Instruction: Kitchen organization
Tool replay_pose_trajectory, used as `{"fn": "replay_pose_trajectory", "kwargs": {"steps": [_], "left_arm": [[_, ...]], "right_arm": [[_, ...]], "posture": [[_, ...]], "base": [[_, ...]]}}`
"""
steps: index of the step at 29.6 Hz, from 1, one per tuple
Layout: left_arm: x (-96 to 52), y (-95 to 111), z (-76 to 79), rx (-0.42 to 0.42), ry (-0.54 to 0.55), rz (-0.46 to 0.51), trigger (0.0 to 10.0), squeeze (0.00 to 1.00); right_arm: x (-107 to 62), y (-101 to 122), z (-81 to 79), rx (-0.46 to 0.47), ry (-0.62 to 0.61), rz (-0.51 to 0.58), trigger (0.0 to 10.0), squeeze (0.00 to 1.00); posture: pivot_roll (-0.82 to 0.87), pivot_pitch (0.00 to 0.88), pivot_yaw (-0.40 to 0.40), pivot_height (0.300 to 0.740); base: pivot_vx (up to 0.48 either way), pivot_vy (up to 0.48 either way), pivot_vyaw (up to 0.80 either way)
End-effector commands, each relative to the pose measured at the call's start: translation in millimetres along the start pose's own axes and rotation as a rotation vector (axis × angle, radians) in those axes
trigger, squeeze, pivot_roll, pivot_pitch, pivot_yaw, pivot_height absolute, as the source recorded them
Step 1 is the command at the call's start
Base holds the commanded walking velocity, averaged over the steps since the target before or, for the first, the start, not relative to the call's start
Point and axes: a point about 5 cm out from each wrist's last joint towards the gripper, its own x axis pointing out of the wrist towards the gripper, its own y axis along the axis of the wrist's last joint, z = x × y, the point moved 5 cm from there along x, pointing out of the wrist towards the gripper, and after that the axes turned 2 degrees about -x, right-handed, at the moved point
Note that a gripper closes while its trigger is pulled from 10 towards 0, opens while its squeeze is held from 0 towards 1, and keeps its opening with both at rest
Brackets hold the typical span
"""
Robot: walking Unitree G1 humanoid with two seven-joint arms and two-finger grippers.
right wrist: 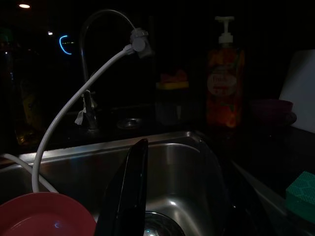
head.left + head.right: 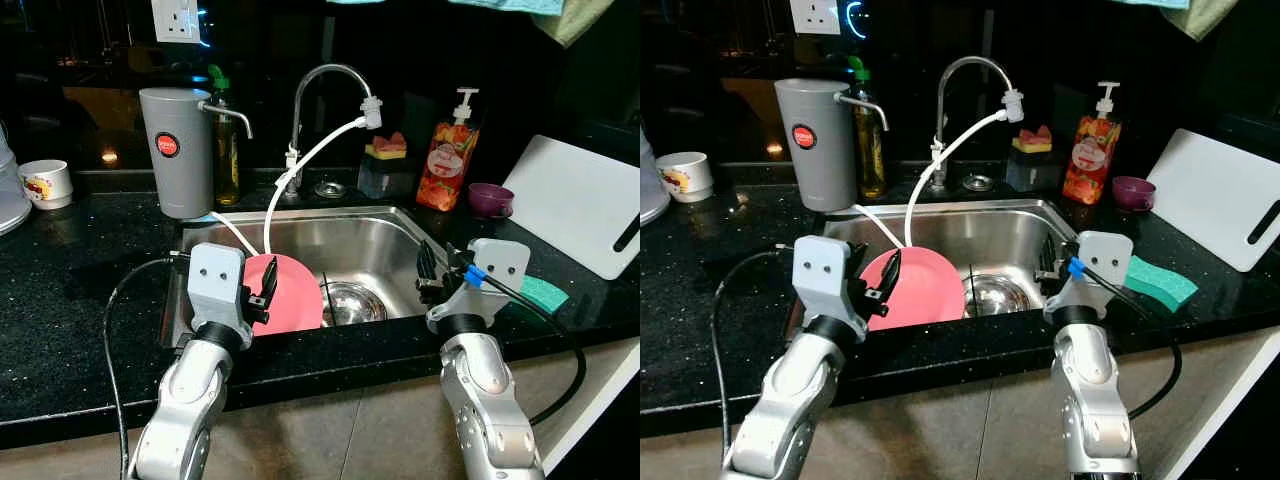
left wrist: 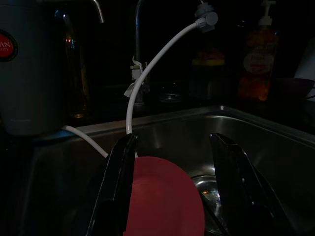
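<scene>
- The black countertop (image 2: 80, 300) runs around a steel sink (image 2: 385, 245) straight before me.
- A white cutting board (image 2: 585, 200) leans at the far right of the counter.
- A grey water dispenser (image 2: 176, 150) stands behind the sink's left corner, and a white hose (image 2: 310, 160) runs from the tap (image 2: 325, 75) down into the basin.
- A pink plate (image 2: 290, 295) stands on edge in the sink's near left part, beside a steel bowl (image 2: 352, 302).
- My left gripper (image 2: 262, 295) hovers at the plate's left rim; its fingers (image 3: 118, 182) are spread wide above and in front of the plate, not closed on it.
- My right gripper (image 2: 430, 275) hangs over the sink's right edge; its fingers stand open and empty.
- An orange soap bottle (image 2: 450, 150), a purple bowl (image 2: 490, 200) and a green sponge (image 2: 540, 293) sit to the right.
</scene>
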Motion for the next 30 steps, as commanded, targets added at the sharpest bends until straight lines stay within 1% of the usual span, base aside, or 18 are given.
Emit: {"fn": "replay_pose_trajectory", "kwargs": {"steps": [1,30], "left_arm": [[1.7,1.2,0.9,0.005,0.000,0.004,10.0,0.00],[-1.2,0.3,1.8,0.007,-0.007,-0.006,10.0,0.00]], "right_arm": [[0.4,0.4,2.0,-0.004,-0.009,0.005,10.0,0.00],[-2.7,-3.8,0.1,0.003,-0.009,-0.009,10.0,0.00]], "posture": [[0.11,0.021,-0.078,0.740],[0.11,0.033,-0.073,0.740]], "base": [[0.000,0.000,0.00],[0.000,0.000,0.00]]}}
